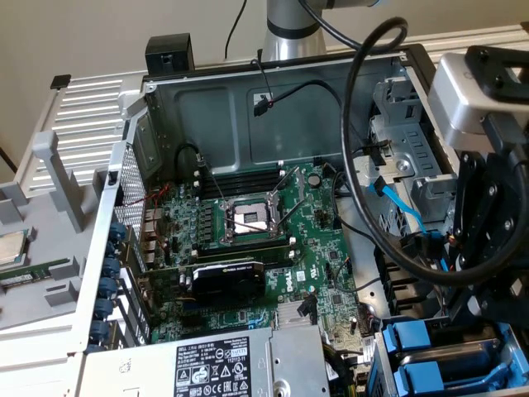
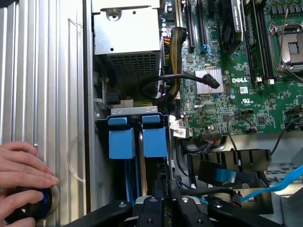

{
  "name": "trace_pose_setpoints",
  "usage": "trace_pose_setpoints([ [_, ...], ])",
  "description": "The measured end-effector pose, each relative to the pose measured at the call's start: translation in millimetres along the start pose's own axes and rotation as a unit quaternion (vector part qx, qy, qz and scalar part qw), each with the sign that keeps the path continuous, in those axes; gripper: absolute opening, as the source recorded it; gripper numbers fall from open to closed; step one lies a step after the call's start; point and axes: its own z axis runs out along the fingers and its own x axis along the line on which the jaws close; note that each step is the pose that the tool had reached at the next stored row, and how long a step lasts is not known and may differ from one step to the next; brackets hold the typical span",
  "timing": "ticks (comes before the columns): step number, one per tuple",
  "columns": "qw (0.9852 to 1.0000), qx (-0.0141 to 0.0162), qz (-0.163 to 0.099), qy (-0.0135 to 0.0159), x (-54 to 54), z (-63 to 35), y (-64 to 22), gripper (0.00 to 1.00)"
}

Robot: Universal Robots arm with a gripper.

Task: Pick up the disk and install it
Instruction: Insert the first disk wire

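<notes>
Hovering over drive bay [image 2: 137, 111], gripper [image 2: 165, 204] fingers clenched, nothing visibly held (contact unclear). Disk [image 2: 154, 141] sits in bay slot, blue carrier showing, beside second carrier [image 2: 120, 144]. Risk: off-axis push jams carrier on rails; blue cable [image 2: 279, 184] near, could snag.

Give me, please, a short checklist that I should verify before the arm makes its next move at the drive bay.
1. Tool over the drive bay: ok.
2. Tool shut: ok.
3. Disk in the tool's grip: cannot tell; two blue carriers stand in the bay.
4. People clear of the work area: not ok, a person's hand is on the ribbed grey panel beside the case.
5. Cables clear of the tool: not ok, a blue cable runs close to it.
</notes>
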Motion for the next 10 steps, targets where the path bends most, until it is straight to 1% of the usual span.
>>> trace_pose_setpoints([
  [10, 1.0, 0.0004, 0.0, -0.0001, 0.0, 0.3, 0.5, 0.16],
])
